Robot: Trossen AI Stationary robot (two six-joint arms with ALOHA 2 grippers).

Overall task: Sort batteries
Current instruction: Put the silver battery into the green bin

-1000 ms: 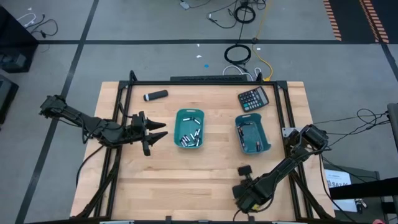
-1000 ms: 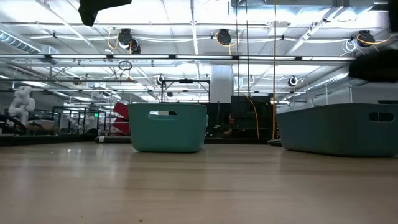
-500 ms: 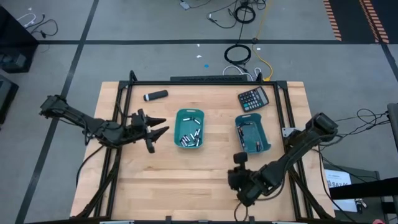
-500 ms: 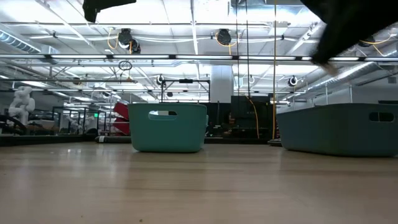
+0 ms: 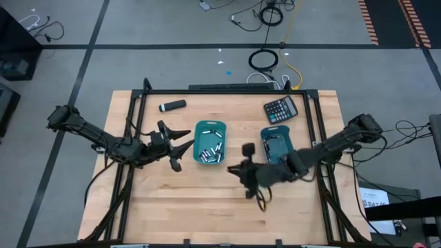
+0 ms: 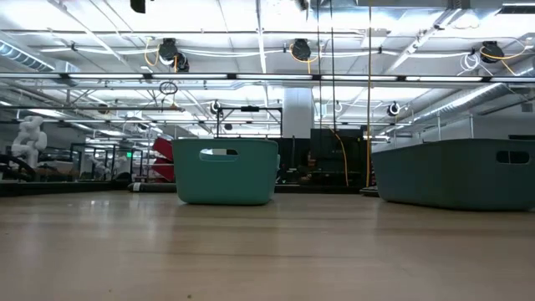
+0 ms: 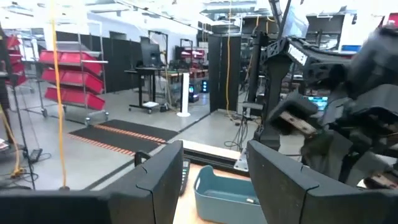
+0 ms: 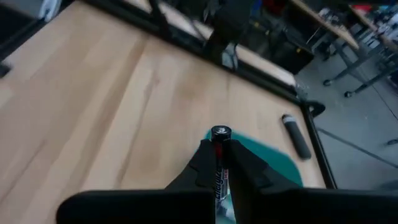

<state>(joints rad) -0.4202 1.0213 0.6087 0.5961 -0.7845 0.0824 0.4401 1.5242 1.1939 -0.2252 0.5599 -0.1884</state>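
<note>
Pale wooden table carries two teal plastic bins holding small cylindrical batteries. Between them, right gripper pinches one battery; left gripper hovers spread, empty, beside the left bin.

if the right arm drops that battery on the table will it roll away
Probably: the battery in the right gripper is a smooth round cylinder, and the wooden table looks flat and bare nearby. It looks rigid and small, so unlikely to deform.
</note>
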